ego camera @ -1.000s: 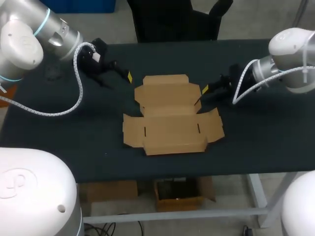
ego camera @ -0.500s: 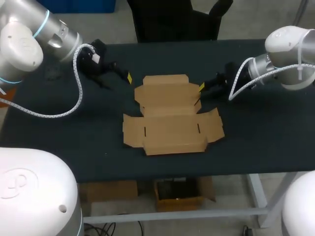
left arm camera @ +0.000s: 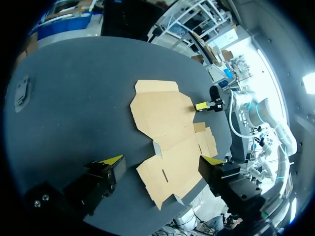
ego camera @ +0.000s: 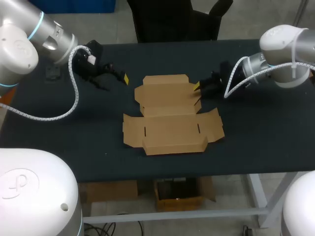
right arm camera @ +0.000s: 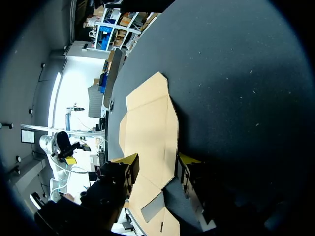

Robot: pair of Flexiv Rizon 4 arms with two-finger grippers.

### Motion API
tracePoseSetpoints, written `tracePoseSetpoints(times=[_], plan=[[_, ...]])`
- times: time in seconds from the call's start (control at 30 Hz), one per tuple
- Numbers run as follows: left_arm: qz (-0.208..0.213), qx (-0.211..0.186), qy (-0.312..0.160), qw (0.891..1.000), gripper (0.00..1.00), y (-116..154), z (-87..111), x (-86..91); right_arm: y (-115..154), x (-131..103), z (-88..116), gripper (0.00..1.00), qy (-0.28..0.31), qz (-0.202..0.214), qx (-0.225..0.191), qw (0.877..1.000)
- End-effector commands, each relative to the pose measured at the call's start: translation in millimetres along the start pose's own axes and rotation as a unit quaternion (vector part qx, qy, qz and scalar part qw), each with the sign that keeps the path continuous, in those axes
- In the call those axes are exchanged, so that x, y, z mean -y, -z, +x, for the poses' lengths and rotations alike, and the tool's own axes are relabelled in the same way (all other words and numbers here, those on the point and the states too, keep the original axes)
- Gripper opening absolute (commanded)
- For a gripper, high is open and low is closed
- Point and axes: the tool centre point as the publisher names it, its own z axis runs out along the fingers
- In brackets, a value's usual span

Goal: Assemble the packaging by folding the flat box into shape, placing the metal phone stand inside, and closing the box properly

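flat box (ego camera: 172, 115) mid-table: light, bendy card | take it by a flap edge | left gripper (left arm camera: 162, 160) spread | right gripper (right arm camera: 157, 158) spread beside far flap

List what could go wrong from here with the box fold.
1. The right claw stands open at the flat box's far right edge; closing there could crease one flap only or drag the sheet.
2. The left claw is apart from the box, so nothing pins it; it may slide on the table.

White-grey arms (ego camera: 19, 44), coiled white cables (ego camera: 75, 83), black yellow-tipped pincers (left arm camera: 162, 160).
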Motion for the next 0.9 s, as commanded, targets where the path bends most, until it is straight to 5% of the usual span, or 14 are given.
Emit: tracePoseSetpoints(times=[0.03,0.37,0.53,0.63,0.9], plan=[[0.002,-0.002,0.0,1.0,1.0,2.0,-2.3,-2.3,-5.0,-6.6,-1.1,0.46,0.002,0.007,-0.007,1.0],[0.005,-0.004,0.002,1.0,1.0,5.2,-6.2,-3.4,-13.1,-6.7,-1.2,0.44,0.0,0.014,-0.014,1.0],[0.004,-0.006,0.0,1.0,1.0,5.3,-6.9,-3.8,-15.1,-6.0,-0.4,0.27,0.003,0.014,-0.024,1.0],[0.001,-0.012,-0.003,1.0,1.0,5.2,-7.7,-4.5,-14.8,-4.6,1.1,0.02,0.011,0.013,-0.035,0.999],[-0.012,-0.039,-0.018,0.999,1.0,4.2,-9.1,-5.0,-3.9,0.6,13.4,0.0,0.05,-0.007,-0.061,0.997]])
